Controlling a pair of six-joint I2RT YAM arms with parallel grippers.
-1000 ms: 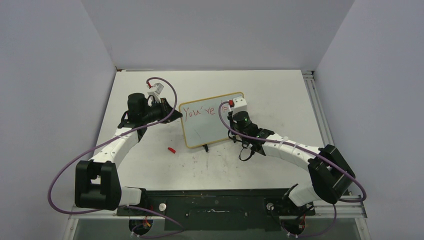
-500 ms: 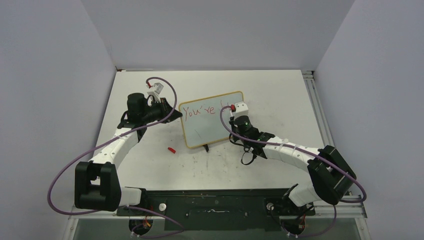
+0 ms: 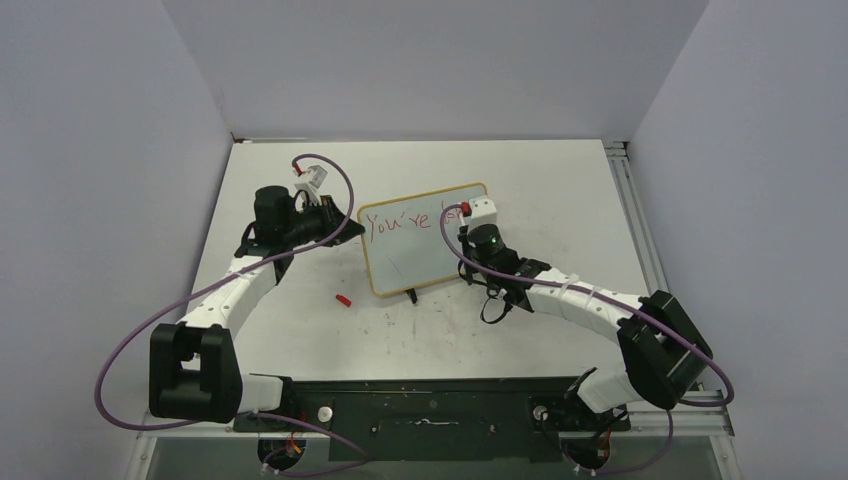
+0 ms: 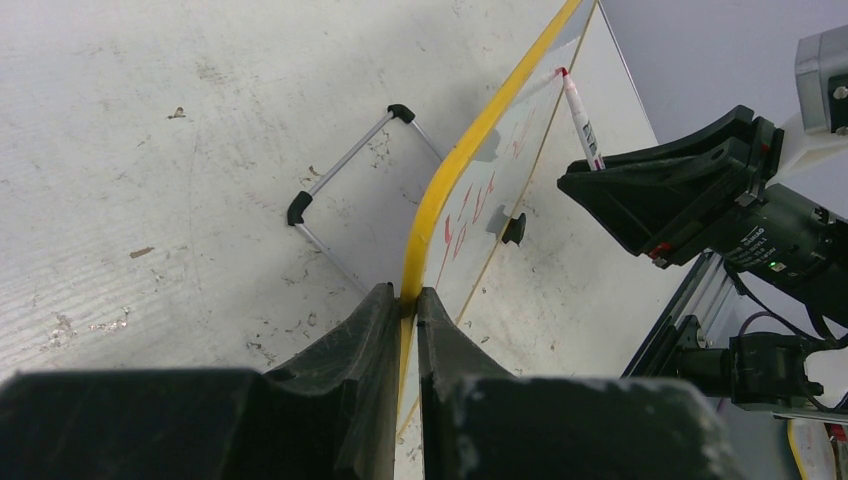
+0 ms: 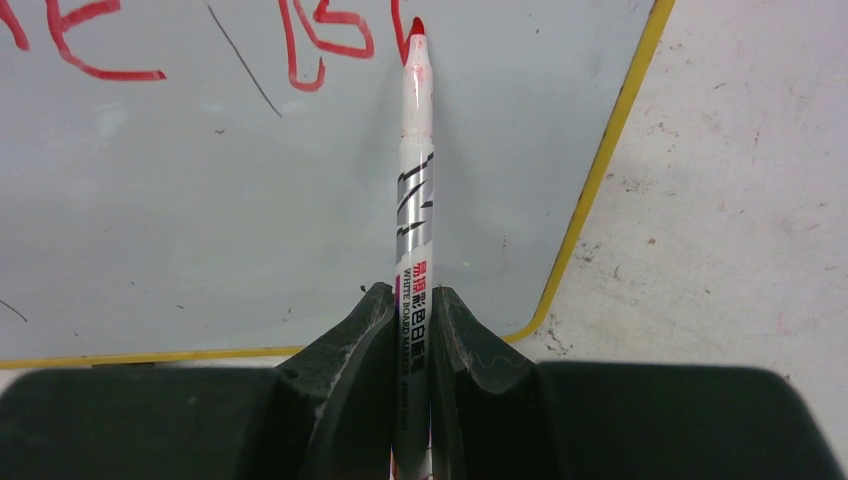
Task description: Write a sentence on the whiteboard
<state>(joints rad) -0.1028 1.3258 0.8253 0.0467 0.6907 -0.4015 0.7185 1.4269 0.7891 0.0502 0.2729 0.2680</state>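
The whiteboard (image 3: 425,245) stands tilted at the table's middle, with a thin yellow-tan frame. My left gripper (image 4: 408,296) is shut on the frame (image 4: 460,160) at the board's left edge (image 3: 362,240). My right gripper (image 5: 412,300) is shut on a red-tipped marker (image 5: 413,180), its tip (image 5: 416,25) touching the board's upper right part (image 3: 463,212). The sentence (image 3: 400,222) in red reads "You're" followed by the first strokes of another word (image 5: 325,40). No second line shows.
A red marker cap (image 3: 343,299) lies on the table left of the board's lower corner. Faint grey scuffs (image 3: 400,322) mark the tabletop below the board. The board's wire stand (image 4: 345,165) with black feet shows behind it. Grey walls enclose the table.
The right gripper with the marker dipped slightly down and right, then came back up; one more red stroke stands at the end of the top line. The left arm and board have not moved.
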